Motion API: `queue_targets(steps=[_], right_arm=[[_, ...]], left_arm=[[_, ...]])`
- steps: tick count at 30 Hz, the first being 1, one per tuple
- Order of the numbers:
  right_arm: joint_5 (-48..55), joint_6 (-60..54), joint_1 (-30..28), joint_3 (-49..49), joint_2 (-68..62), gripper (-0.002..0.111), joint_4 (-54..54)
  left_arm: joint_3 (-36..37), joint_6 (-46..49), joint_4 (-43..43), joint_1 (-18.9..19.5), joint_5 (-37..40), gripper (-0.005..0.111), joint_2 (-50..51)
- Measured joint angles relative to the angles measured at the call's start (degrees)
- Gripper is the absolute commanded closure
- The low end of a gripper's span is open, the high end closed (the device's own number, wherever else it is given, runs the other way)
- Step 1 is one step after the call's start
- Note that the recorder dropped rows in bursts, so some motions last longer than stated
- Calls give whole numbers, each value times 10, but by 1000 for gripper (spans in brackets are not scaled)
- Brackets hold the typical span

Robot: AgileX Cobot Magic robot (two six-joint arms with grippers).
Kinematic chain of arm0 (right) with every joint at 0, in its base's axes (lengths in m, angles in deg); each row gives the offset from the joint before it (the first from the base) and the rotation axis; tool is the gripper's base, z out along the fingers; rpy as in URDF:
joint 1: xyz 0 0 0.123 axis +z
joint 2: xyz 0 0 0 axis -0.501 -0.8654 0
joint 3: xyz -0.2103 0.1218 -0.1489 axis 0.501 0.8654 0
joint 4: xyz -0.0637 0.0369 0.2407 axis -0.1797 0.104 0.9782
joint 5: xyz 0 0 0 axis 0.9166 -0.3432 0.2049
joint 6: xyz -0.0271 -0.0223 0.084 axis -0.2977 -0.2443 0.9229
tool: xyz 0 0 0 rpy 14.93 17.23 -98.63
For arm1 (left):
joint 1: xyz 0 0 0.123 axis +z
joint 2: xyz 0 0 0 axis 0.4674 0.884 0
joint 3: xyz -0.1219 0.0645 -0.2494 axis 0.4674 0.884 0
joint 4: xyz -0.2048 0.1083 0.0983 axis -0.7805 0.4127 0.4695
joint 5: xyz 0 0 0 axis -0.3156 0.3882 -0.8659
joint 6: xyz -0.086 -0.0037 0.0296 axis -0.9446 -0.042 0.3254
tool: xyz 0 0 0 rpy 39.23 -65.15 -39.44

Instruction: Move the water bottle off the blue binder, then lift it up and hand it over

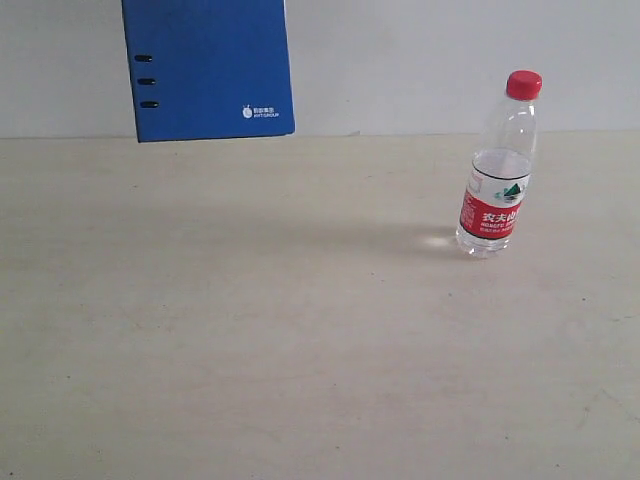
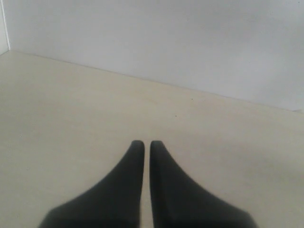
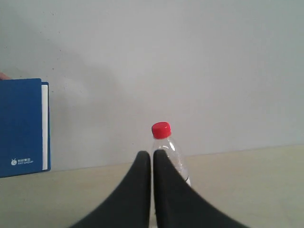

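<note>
The water bottle (image 1: 498, 170) stands upright on the pale table at the right, red cap on top, red-and-white label low on its body. The blue binder (image 1: 210, 65) is upright at the back left in front of the wall, apart from the bottle, its top cut off by the frame. Neither gripper shows in the exterior view. My right gripper (image 3: 152, 153) is shut and empty; the bottle (image 3: 161, 130) rises just beyond its tips, and the binder (image 3: 21, 128) is off to one side. My left gripper (image 2: 147, 142) is shut and empty over bare table.
The pale wooden table (image 1: 250, 330) runs back to a plain white wall (image 1: 450, 60). A small pinkish shape (image 3: 2, 75) touches the binder's top corner at the frame edge in the right wrist view.
</note>
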Motion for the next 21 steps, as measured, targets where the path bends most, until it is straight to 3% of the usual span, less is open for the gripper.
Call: queue_targets(steps=[21], right_arm=[[32, -23, 0, 0, 0, 108, 65]], left_arm=[[0, 3, 0, 0, 0, 102, 0]])
